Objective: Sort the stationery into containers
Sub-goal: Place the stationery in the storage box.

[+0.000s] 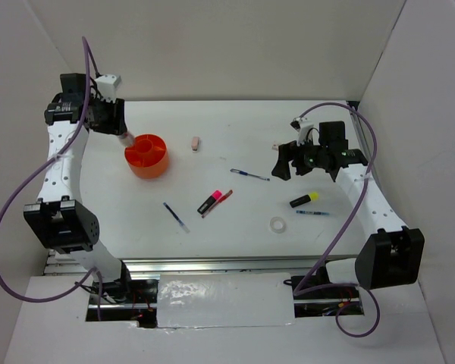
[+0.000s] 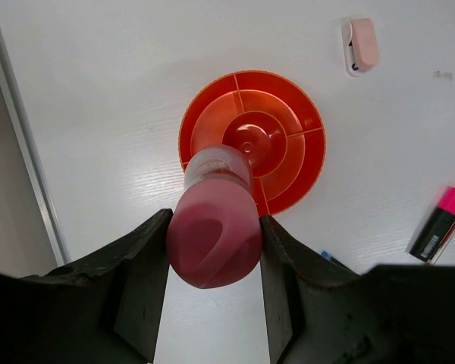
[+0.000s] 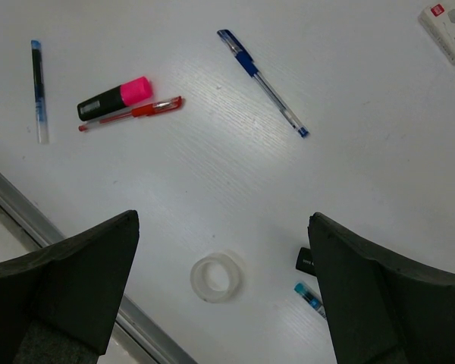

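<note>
My left arm is stretched to the far left corner, its gripper (image 2: pixel 216 224) clamped on the cap end of the glue stick (image 2: pixel 214 235), which hangs over the edge of the orange tub (image 2: pixel 303 182). My right gripper (image 3: pixel 221 227) hovers wide open and empty above the tape ring (image 3: pixel 216 278). On the table (image 1: pixel 235 121) I count three blue pens (image 1: pixel 249 175) (image 1: pixel 176 216) (image 1: pixel 312 212), two highlighters, pink (image 1: pixel 209 201) and yellow (image 1: pixel 305 199), one red pen (image 1: pixel 218 202) and, as far as I can tell, one eraser (image 1: pixel 196 143).

Top cam sits high behind the arm bases, looking down and forward over the whole desk (image 1: pixel 250 227). Left wrist cam stares straight down, close above the orange tub (image 2: pixel 287 97) near the far left corner. Right wrist cam looks down from further up, mid-right. All three catch the pink highlighter (image 3: pixel 115 98).
</note>
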